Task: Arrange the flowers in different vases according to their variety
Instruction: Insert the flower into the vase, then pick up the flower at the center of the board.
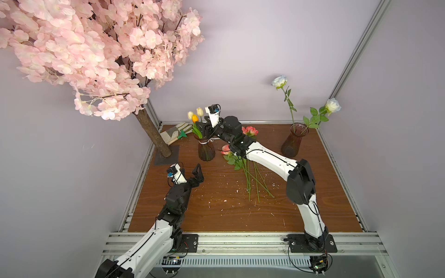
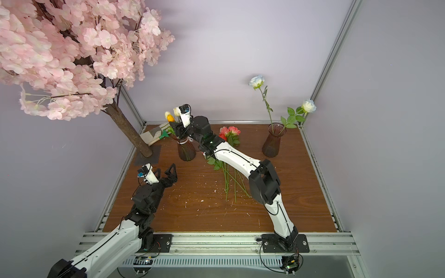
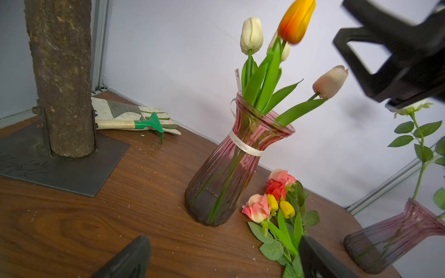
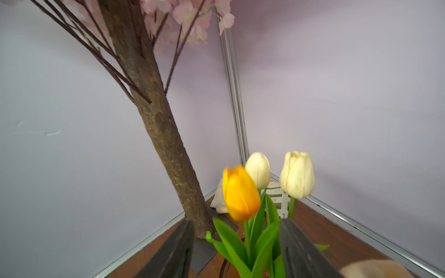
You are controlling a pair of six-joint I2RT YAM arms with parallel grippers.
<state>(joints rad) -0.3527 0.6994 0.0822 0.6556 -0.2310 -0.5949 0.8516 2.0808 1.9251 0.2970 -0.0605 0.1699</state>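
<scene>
While your right tool [image 4: 236, 231] stands parted around the tulips [image 1: 195, 118] in the ribboned vase [image 1: 206, 150] and your left tool [image 1: 190, 171] gapes empty, two white roses [image 1: 279, 81] occupy the plain vase [image 1: 291, 142], leaving you pink roses [image 3: 257, 208] and yellow tulips [image 3: 287, 209] on the desk [image 1: 216, 211].

Left pincer [image 1: 189, 169] and right pincer [image 4: 235, 221] both agape.

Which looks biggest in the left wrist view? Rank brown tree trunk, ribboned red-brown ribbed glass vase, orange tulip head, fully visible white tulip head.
1. Brown tree trunk and ribboned red-brown ribbed glass vase: roughly alike; trunk is cropped.
2. Orange tulip head, cropped.
3. Fully visible white tulip head.
</scene>
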